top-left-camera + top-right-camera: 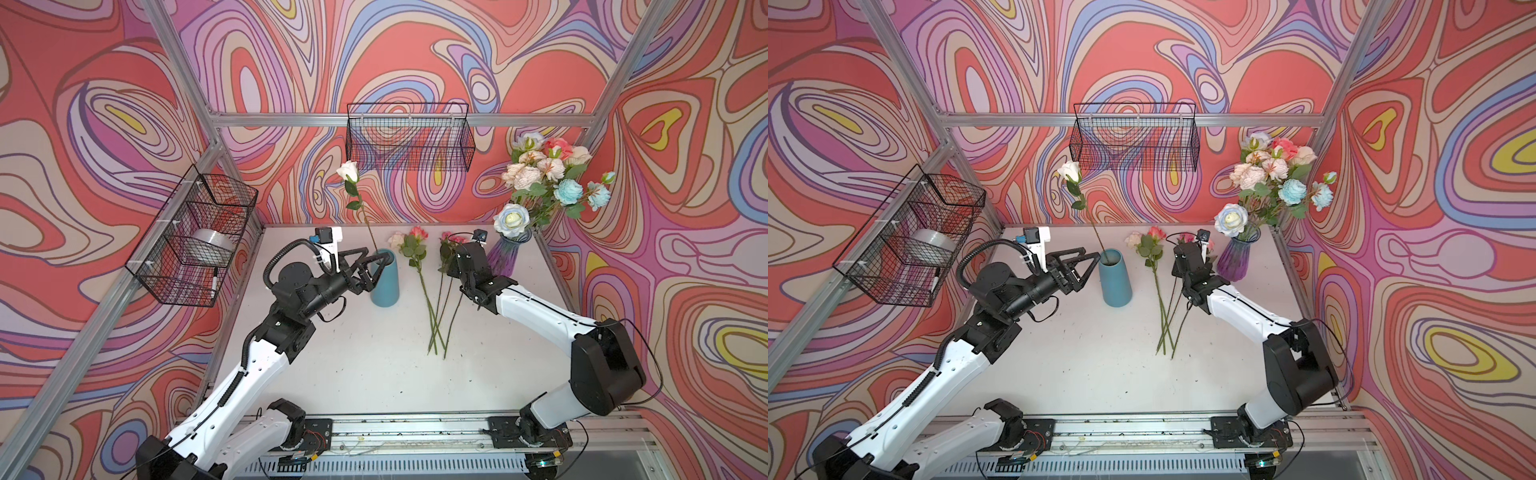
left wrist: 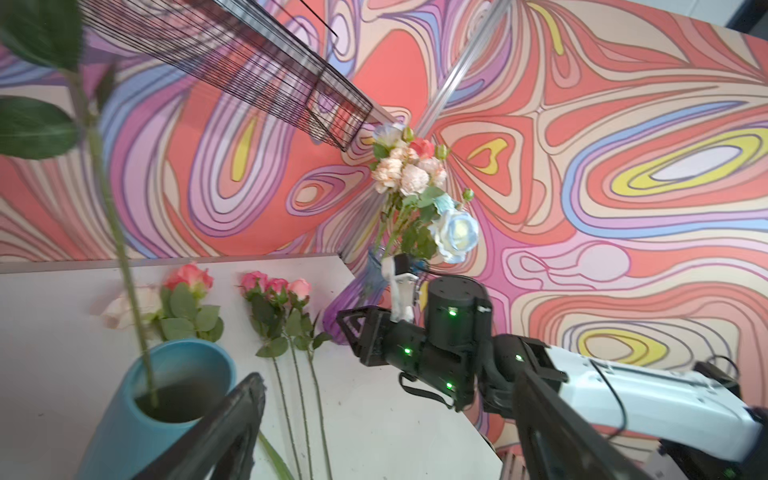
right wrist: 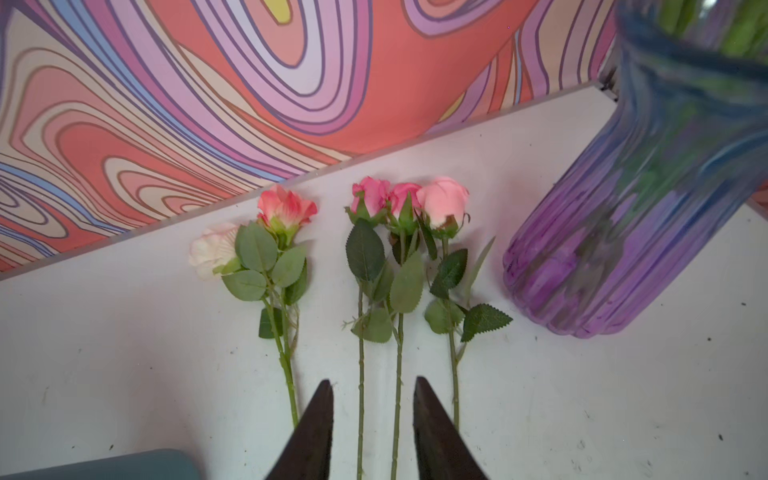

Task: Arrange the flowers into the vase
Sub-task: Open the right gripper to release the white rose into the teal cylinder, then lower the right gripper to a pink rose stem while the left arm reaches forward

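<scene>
teal vase (image 1: 385, 291) stands on the table (image 1: 353, 365) with a white rose (image 1: 348, 171) leaning in it. left hand (image 1: 382, 272) is spread wide at the vase mouth, the stem apart from its fingers. pink and coral flowers (image 3: 399, 199) lie flat between this and the purple glass vase (image 1: 505, 255), which holds a bouquet (image 1: 544, 174). right hand (image 3: 372, 395), fingers parted, is over their stems, two showing in the gap.

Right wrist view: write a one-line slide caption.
Open right pincer straddling stems of pink roses lying on the white table, purple vase beside them.
</scene>
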Controlling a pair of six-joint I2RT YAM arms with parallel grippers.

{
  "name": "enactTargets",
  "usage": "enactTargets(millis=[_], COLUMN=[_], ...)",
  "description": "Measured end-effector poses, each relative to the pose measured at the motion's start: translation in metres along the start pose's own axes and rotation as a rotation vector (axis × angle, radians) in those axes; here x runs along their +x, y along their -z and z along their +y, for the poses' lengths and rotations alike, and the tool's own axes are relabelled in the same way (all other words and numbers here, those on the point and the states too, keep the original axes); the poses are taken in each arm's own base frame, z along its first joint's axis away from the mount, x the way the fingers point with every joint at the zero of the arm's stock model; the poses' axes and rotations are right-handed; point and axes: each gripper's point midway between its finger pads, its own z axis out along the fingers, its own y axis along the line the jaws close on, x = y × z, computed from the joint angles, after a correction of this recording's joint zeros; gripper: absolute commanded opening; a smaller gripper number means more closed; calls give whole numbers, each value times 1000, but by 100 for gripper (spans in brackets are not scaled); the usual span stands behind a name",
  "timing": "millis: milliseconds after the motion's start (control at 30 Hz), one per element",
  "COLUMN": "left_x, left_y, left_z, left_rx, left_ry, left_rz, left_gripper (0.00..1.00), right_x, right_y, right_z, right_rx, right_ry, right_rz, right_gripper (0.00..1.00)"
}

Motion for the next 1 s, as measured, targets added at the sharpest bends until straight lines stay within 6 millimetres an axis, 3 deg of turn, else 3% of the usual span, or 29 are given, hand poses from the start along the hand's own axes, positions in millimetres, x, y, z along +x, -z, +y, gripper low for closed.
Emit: enactTargets(millis=[167, 300, 433, 600, 800, 1000], left_x=[22, 29, 35, 40, 41, 43], left_y=[-13, -17, -20, -23, -24, -25], left_z=[0, -2, -5, 0, 1, 5], left_rx=[28, 36, 45, 35, 32, 21], left_ry=[25, 31, 35, 46, 47, 46], left_rz=[81, 101, 117, 132, 135, 138], left_gripper=[93, 93, 93, 93, 94, 94], right_x=[28, 55, 86, 111, 113, 114], right_y=[-36, -61, -76, -92, -100, -96], right_z=[-16, -20, -29, -38, -30, -28], right_rx=[56, 76, 95, 105, 63, 50], right_ry=[-14, -22, -28, -57, -87, -100], right_rz=[127, 217, 312, 393, 424, 427], right_gripper=[33, 32, 30, 27, 21, 24])
